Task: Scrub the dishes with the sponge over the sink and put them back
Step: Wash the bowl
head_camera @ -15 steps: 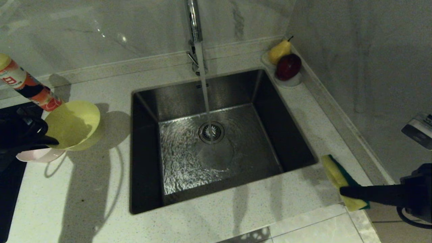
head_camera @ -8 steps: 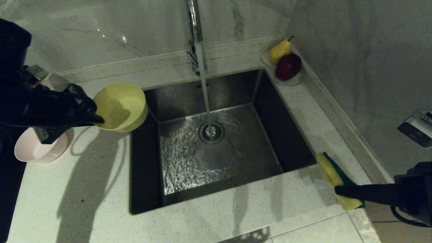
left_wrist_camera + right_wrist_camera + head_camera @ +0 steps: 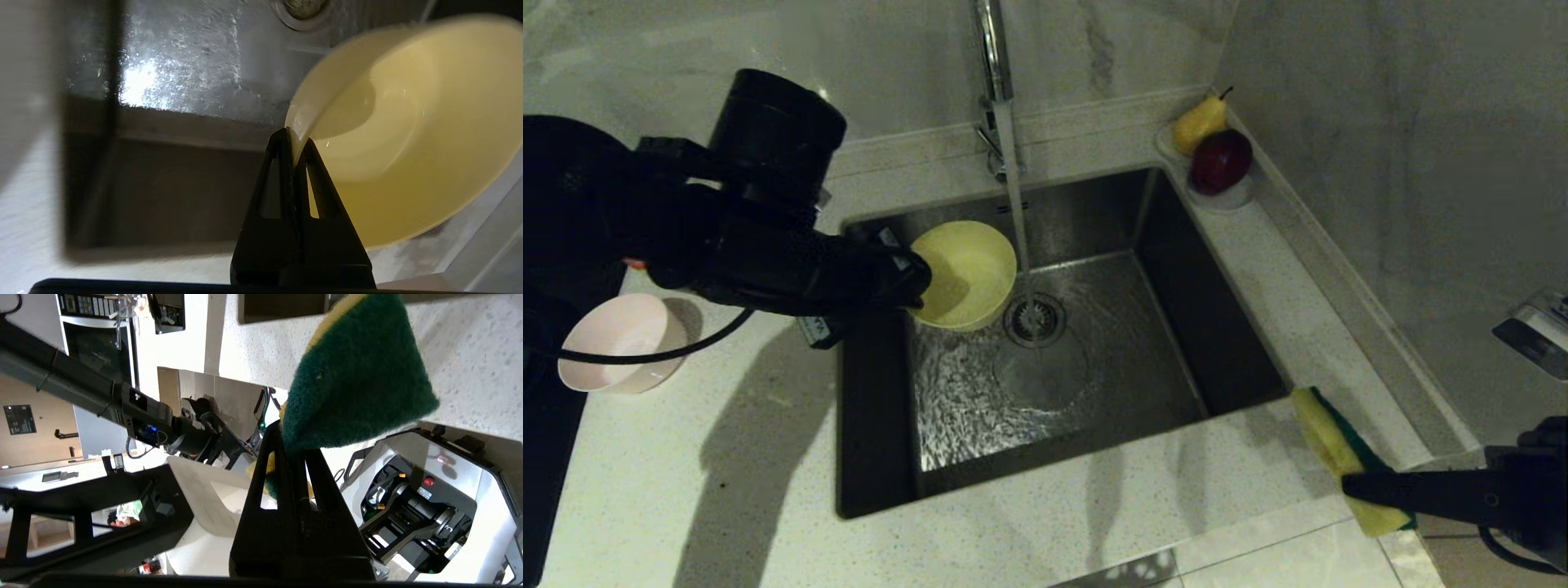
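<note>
Yellow bowl [image 3: 965,273]: we hold it tilted over the sink [image 3: 1225,327], just beside the running water stream [image 3: 1016,196] and left of the drain strainer [image 3: 1034,320].
Left end effector [image 3: 916,280]: clamped on the yellow bowl's rim, one finger inside and one outside, as our left wrist view shows [image 3: 295,139].
Right end effector [image 3: 1356,486]: clamped on the sponge [image 3: 1339,445], which hangs over the bench [image 3: 1094,498] at the sink's near right corner, well apart from the bowl.
Step in hand: we judge this as bringing the first dish over the basin for scrubbing; no scrubbing contact yet.
Next move: we would need to carry the bowl further right, under the running water, while our right grip keeps the sponge at the near right corner.
Waiting dishes: a pink bowl [image 3: 614,341] sits on the bench left of the sink; we cannot see a blue one.
Not ours to wash: the saucer with fruit [image 3: 1217,155] at the far right corner.
</note>
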Controlling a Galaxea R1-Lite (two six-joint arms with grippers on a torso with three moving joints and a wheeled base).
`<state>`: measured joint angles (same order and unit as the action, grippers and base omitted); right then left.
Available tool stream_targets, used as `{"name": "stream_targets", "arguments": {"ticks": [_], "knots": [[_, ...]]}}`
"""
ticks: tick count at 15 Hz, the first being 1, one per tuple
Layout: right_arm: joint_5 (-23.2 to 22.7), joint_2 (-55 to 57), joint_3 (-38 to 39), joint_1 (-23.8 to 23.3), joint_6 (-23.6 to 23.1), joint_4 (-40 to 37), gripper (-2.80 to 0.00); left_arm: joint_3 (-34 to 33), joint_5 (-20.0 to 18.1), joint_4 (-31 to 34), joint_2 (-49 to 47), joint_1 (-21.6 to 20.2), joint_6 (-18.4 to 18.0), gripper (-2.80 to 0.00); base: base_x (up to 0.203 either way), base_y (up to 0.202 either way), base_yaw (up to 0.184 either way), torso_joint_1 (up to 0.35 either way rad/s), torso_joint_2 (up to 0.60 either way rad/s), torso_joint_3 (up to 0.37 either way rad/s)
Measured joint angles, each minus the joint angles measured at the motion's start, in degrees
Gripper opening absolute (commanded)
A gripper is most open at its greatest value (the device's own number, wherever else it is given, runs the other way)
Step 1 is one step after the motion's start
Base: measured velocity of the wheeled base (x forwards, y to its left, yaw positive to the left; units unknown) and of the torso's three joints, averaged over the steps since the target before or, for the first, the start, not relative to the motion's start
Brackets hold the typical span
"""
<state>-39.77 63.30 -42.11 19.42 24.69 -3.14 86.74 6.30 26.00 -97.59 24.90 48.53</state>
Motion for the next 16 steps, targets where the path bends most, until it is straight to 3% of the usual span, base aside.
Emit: {"name": "stream_targets", "arguments": {"ticks": [4, 9, 16], "knots": [[0.1, -1.5, 0.6, 0.0, 0.1, 0.0, -2.8, 0.5, 0.3, -2.1, -3.4, 3.2, 0.1, -2.8, 0.0, 0.0, 0.0, 0.0, 0.0, 0.0], [0.1, -2.0, 1.5, 0.0, 0.0, 0.1, -2.8, 1.5, 1.8, -4.5, -6.7, 3.6, 0.2, -2.8, 0.0, 0.0, 0.0, 0.0, 0.0, 0.0], [0.1, -1.8, 2.3, -0.1, 0.0, 1.5, -2.8, 7.9, 2.6, -5.1, -11.9, 3.5, 0.3, -2.8, 0.0, 0.0, 0.0, 0.0, 0.0, 0.0]]}}
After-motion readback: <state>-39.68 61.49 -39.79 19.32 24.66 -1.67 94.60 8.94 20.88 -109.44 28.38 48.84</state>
